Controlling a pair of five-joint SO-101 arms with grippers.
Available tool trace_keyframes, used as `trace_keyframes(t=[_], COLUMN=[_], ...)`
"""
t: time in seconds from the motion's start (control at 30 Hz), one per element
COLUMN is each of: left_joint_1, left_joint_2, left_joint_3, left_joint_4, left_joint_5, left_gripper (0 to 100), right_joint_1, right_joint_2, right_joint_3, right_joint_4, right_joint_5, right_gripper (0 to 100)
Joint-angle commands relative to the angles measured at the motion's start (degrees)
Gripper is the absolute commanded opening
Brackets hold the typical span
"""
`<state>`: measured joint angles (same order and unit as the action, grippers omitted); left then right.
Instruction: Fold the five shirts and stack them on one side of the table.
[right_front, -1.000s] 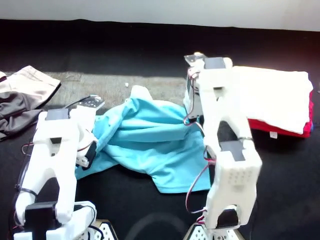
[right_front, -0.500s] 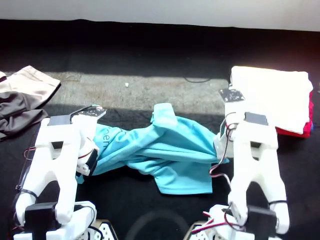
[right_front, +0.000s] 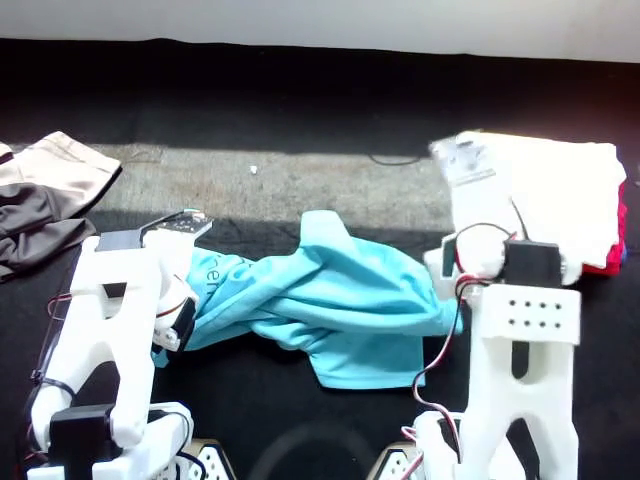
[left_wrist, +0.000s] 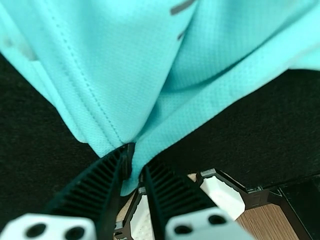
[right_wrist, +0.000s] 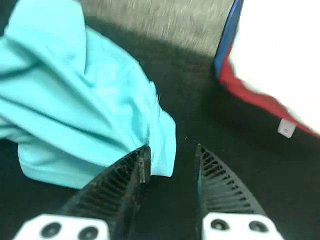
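Observation:
A turquoise shirt (right_front: 330, 300) lies bunched and stretched across the black table between the two arms. My left gripper (left_wrist: 134, 162) is shut on a gathered fold of the turquoise shirt (left_wrist: 125, 75) at its left end (right_front: 185, 320). My right gripper (right_wrist: 172, 155) hovers open just above the shirt's right edge (right_wrist: 100, 110), gripping nothing; the cloth's corner lies beside one finger (right_wrist: 142, 160). In the high view the right arm (right_front: 520, 330) stands upright at the shirt's right end. A folded stack (right_front: 550, 190), white on top with red beneath, sits at the far right.
Beige and dark grey garments (right_front: 45, 200) lie crumpled at the far left edge. A grey mat strip (right_front: 300, 180) runs across the back of the table. The stack's red and blue edges (right_wrist: 235, 85) are close beside my right gripper.
The right arm pulled back from its far reach toward the near right, dragging the shirt out sideways, then rose upright and stands open. The left arm kept its grip and stayed put.

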<state>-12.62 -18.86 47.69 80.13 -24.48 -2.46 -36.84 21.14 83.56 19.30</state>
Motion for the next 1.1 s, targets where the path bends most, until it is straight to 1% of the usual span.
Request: trace_keyframes(t=[0.0, 0.13, 0.23, 0.33, 0.43, 0.6, 0.73, 0.8, 0.9, 0.97, 1.07], left_joint_1=[0.40, 0.40, 0.31, 0.31, 0.31, -1.27, -5.85, -8.22, -11.56, -13.76, -15.96], left_joint_2=[-2.15, -2.24, -2.33, -2.33, -2.33, -2.33, -2.33, -2.33, -2.33, -2.33, -2.33], left_joint_3=[-0.57, -0.66, -0.66, -0.66, -0.66, -3.82, -9.19, -11.47, -13.49, -14.02, -13.85], left_joint_4=[0.00, 1.23, 2.73, 3.25, 3.25, 5.01, 8.88, 9.93, 10.64, 10.64, 10.55], left_joint_5=[0.18, 0.18, 0.18, 0.18, 0.18, 0.18, 0.09, -1.41, -4.92, -6.07, -8.00], left_gripper=[1, 1, 1, 1, 1, 1, 1, 1, 1, 1, 1], right_joint_1=[-4.18, -12.18, -16.04, -19.38, -23.34, -28.79, -30.55, -30.46, -28.88, -27.03, -25.19], right_joint_2=[4.18, 20.35, 34.24, 46.02, 53.85, 58.33, 58.42, 58.42, 58.77, 58.95, 60.00], right_joint_3=[-4.88, -5.76, -9.89, -17.27, -25.10, -34.86, -40.40, -42.77, -45.32, -45.14, -41.19], right_joint_4=[-7.69, -15.96, -19.38, -16.40, -9.27, -1.01, 2.86, 3.74, 3.21, -0.84, -8.22], right_joint_5=[-5.01, -8.35, -9.49, -9.49, -9.41, -9.23, -9.14, -9.14, -9.14, -9.49, -9.49], right_gripper=[14.9, 14.9, 14.9, 14.9, 14.9, 14.9, 14.9, 14.9, 14.9, 14.9, 14.9])
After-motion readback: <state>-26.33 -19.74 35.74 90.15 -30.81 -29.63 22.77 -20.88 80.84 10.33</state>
